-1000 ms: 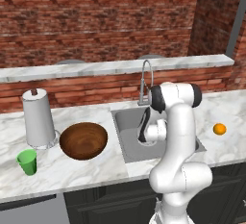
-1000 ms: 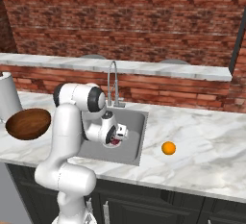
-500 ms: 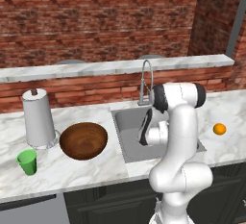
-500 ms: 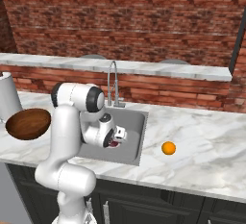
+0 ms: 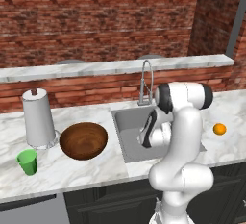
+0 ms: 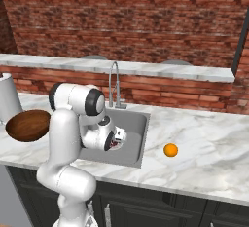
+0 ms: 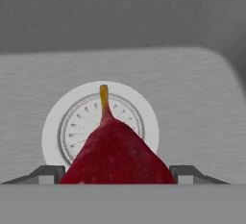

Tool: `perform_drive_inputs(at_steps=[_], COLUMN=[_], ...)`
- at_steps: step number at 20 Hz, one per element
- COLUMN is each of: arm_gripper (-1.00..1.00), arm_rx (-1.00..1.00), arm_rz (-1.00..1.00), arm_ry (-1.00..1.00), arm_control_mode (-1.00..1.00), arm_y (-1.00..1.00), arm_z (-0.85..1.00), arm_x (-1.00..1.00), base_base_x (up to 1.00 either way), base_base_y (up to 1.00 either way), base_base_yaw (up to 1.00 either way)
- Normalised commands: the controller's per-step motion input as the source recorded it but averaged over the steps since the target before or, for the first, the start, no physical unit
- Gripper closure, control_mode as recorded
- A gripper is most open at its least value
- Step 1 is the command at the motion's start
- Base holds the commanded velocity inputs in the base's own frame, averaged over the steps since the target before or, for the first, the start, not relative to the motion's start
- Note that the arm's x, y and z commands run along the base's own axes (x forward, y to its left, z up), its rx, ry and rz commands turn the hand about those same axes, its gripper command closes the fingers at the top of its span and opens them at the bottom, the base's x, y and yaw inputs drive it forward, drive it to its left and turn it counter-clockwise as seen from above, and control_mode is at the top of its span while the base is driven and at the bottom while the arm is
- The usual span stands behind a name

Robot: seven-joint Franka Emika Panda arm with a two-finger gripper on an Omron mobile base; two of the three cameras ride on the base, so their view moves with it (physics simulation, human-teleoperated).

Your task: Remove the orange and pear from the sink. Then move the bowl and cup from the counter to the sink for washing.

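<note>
The dark red pear (image 7: pixel 115 155) lies on the sink (image 7: pixel 192 98) floor over the round white-rimmed drain (image 7: pixel 57 122), its stem pointing away from the hand. My gripper (image 7: pixel 116 172) reaches down into the sink (image 5: pixel 126 119) with one fingertip pressed on each side of the pear (image 6: pixel 115 145). The orange (image 5: pixel 219 129) rests on the counter (image 5: pixel 72 170) right of the basin. Left of the basin stands the brown wooden bowl (image 5: pixel 83 140), and the green cup (image 5: pixel 27 162) is near the front edge.
A tall curved tap (image 5: pixel 146 81) rises behind the basin. A paper towel roll (image 5: pixel 38 117) stands behind the cup and bowl. A marble ledge runs along the brick wall.
The hand has drawn back very slightly in the sink. The orange, bowl and cup have stayed in place.
</note>
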Motion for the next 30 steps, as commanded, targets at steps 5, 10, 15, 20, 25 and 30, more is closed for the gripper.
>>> perform_drive_inputs(at_steps=[5, 10, 15, 20, 25, 30], arm_gripper=[1.00, 1.00, 1.00, 1.00, 1.00, 1.00], arm_rx=[0.02, 0.00, 0.00, 0.00, 0.00, 0.00], arm_rz=[0.00, 0.00, 0.00, -0.02, -0.01, 0.00], arm_ry=[-0.06, -0.03, -0.02, 0.00, 0.03, 0.01], arm_control_mode=[-1.00, -1.00, -1.00, -1.00, -1.00, -1.00], arm_y=[-0.19, -0.23, -0.14, -0.10, -0.02, -0.04], arm_z=[0.24, 0.28, 0.40, 0.43, 0.45, 0.45], arm_x=[-0.15, -0.12, -0.08, -0.07, -0.04, -0.02], base_base_x=[0.00, 0.00, 0.00, 0.00, 0.00, 0.00], base_base_y=[0.00, 0.00, 0.00, 0.00, 0.00, 0.00], base_base_yaw=[0.00, 0.00, 0.00, 0.00, 0.00, 0.00])
